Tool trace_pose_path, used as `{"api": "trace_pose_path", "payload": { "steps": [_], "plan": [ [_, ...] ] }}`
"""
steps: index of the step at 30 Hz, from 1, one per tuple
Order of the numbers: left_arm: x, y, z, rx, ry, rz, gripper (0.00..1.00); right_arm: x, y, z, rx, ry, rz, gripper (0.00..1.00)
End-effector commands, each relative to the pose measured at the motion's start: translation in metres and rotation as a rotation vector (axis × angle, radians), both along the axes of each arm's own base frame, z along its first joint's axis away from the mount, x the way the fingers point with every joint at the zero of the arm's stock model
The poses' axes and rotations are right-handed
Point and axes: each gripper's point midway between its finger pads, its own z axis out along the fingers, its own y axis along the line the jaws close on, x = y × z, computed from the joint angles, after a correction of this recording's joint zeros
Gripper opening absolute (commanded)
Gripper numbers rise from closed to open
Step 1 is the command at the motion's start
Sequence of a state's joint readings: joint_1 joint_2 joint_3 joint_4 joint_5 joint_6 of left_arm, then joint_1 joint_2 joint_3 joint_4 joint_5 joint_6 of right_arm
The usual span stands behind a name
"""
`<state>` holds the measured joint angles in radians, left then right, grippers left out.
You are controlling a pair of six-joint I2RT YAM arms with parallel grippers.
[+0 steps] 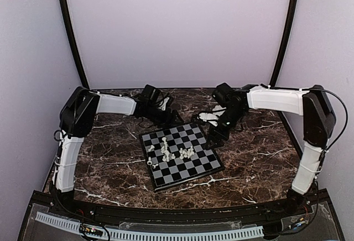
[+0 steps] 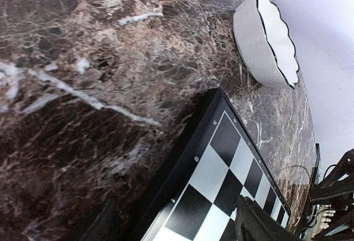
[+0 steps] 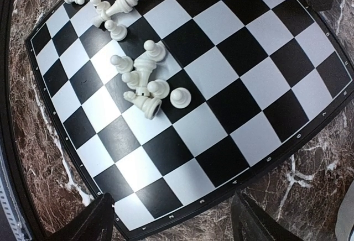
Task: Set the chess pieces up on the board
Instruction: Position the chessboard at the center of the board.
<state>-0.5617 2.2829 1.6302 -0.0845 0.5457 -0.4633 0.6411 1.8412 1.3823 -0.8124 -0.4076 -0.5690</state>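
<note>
Left pincer (image 2: 174, 216), right pincer (image 3: 171, 208) wide open, empty; cream chess pieces (image 3: 145, 105) toppled on checkered board (image 3: 243, 103).

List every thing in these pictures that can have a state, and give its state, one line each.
chess pieces, heaped in loose clusters on the board, several toppled, none in starting rows.
board, flat on the tabletop, turned at an angle to its edge.
bowl, standing on the tabletop, apart from the board.
left tool, open, holding nothing.
right tool, open, holding nothing, above the board's edge.
</note>
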Motion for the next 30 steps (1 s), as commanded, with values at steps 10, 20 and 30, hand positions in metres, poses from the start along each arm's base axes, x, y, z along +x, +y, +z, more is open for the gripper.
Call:
{"api": "trace_pose_path", "payload": {
  "steps": [10, 20, 30],
  "plan": [
    [0.024, -0.016, 0.069, 0.085, -0.147, 0.047, 0.77, -0.001, -0.009, 0.070, 0.064, -0.150, 0.021, 0.73],
    [-0.018, 0.073, 0.177, 0.316, -0.308, 0.199, 0.73, 0.024, -0.004, 0.145, 0.149, -0.411, -0.020, 0.41],
    [-0.122, 0.115, 0.125, 0.399, -0.172, -0.033, 0.56, 0.006, -0.006, 0.147, 0.138, -0.422, 0.053, 0.39]
  ]
}}
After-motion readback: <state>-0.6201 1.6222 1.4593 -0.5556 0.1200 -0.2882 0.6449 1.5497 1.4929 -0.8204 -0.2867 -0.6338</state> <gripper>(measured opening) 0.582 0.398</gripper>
